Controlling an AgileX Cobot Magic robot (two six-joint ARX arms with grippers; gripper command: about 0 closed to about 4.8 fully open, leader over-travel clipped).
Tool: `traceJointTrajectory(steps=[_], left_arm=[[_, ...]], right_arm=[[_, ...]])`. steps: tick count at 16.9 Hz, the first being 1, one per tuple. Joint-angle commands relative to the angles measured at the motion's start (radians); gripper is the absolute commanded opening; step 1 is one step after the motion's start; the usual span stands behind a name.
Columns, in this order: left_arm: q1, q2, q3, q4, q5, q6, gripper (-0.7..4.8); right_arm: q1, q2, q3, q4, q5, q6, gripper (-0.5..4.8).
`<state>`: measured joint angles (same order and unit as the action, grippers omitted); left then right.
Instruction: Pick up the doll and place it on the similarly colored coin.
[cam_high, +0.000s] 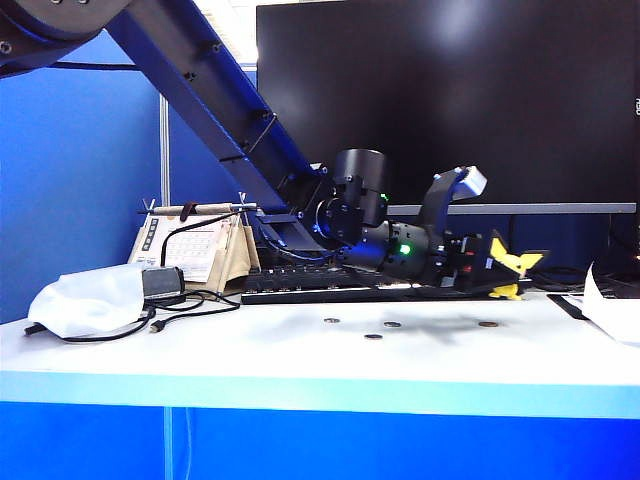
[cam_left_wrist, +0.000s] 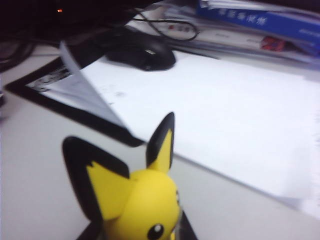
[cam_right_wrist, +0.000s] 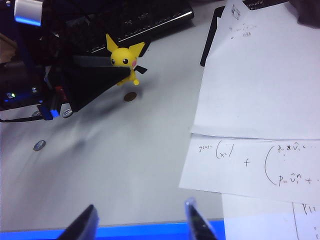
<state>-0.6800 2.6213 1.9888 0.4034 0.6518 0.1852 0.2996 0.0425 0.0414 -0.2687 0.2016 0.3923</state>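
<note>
We took the doll (cam_right_wrist: 125, 61) as our landmark. The left gripper (cam_high: 488, 268) held it clamped between its fingers, lifted clear of the white table (cam_high: 300, 350). In the right wrist view the gold coin (cam_right_wrist: 130, 96) lay on the table just below the doll's feet, apart from them. A grey coin (cam_right_wrist: 39, 145) lay well away from the doll, on the near side of the left arm, and another (cam_right_wrist: 67, 113) sat close under the arm's body.

Behind the doll ran a black keyboard (cam_right_wrist: 135, 22). Beside the doll, on the side away from the arm, sheets of paper (cam_right_wrist: 250, 75) covered the table, with bare tabletop between them and the coin. Beyond the doll's ears the left wrist view showed a black mouse (cam_left_wrist: 142, 54) past the paper.

The right gripper (cam_right_wrist: 142, 222) hung well back from the doll near the table's blue front edge (cam_right_wrist: 150, 232), its fingers partly open and empty.

A dark monitor (cam_high: 450, 100) and a blue wall (cam_high: 70, 180) stood behind the doll.
</note>
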Motion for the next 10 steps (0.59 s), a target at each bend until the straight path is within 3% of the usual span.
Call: traceJointTrajectory(steps=[1,4,5,6,7,10], left_arm=[[0.007,-0.006,0.006,0.008,-0.005,0.017,-0.06],[0.014,-0.006,0.006,-0.006,-0.002,0.017,-0.05],[0.014,-0.006,0.006,-0.006,-0.001,0.017,0.35],[0.014,-0.006,0.006,-0.006,-0.002,0.017,1.08],[0.014,-0.006,0.006,-0.006,-0.002,0.017,1.26],[0.014,-0.006,0.006,-0.006,-0.002,0.017,1.26]], right_arm=[[0.002,0.0,-0.002,-0.011,0.003,0.0,2.32],[0.002,0.0,-0.002,-0.011,0.003,0.0,2.32],[0.002,0.0,-0.002,-0.011,0.003,0.0,2.32],[0.002,0.0,-0.002,-0.011,0.003,0.0,2.32],[0.002,0.0,-0.002,-0.011,0.003,0.0,2.32],[0.002,0.0,-0.002,-0.011,0.003,0.0,2.32]])
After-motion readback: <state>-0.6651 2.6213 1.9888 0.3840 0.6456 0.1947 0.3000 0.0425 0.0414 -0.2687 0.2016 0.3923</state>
